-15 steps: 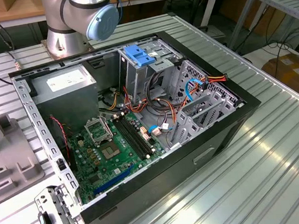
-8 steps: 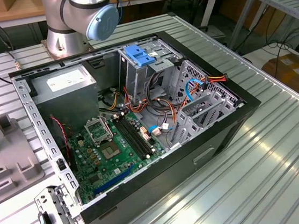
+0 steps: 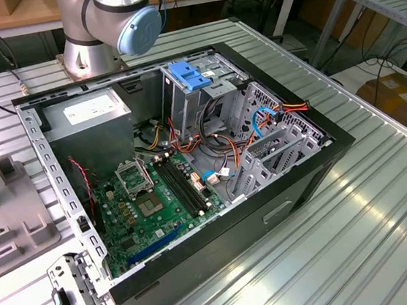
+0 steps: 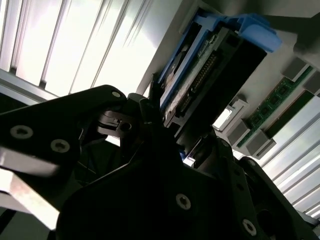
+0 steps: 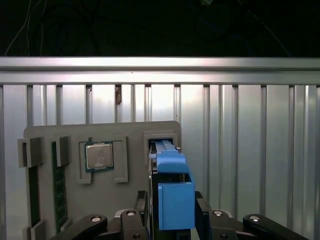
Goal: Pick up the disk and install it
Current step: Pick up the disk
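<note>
In both wrist views the disk (image 5: 174,197) stands on edge in a slot of a grey holder plate (image 5: 132,192), with its blue carrier rails towards the camera. My gripper (image 5: 172,200) straddles it, one black finger (image 5: 143,202) at each flat side, still part open around the disk. The second wrist view shows the disk (image 4: 210,70) from the side, its connector edge and blue rail running away from the gripper (image 4: 177,127). In the exterior view the open computer case (image 3: 295,179) lies on the ribbed metal table.
The holder plate also carries a processor chip (image 5: 98,155) and memory sticks (image 5: 59,187). Inside the case are a grey power-supply box (image 3: 85,114), a green motherboard (image 3: 158,202), a light-blue bracket (image 3: 189,75) on the drive cage and loose cables (image 3: 259,120). The arm's base (image 3: 111,23) stands behind the case.
</note>
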Controlling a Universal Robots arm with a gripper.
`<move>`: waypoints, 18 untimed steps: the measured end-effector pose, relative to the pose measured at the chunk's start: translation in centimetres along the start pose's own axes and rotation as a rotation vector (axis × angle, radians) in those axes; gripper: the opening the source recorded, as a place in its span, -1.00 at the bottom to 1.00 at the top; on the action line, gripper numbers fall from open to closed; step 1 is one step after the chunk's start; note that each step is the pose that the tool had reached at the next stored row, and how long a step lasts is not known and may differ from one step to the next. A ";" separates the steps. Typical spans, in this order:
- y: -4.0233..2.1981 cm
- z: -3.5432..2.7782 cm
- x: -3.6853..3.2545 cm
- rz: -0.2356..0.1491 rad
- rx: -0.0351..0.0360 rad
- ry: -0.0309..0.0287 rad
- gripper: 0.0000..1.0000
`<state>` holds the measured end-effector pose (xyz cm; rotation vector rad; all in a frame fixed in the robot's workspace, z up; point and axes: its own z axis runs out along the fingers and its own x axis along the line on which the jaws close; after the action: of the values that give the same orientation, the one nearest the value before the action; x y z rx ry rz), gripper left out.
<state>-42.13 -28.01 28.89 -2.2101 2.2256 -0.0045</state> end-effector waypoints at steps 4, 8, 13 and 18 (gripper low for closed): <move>0.04 0.02 -0.01 0.000 0.0000 0.0000 -0.04; 0.05 0.03 -0.01 0.000 0.0000 0.0000 -0.04; 0.06 0.04 -0.01 0.000 0.0000 0.0000 -0.27; 0.08 0.07 -0.01 0.000 -0.0001 0.0000 -0.27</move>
<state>-42.21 -28.01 28.82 -2.2100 2.2258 -0.0045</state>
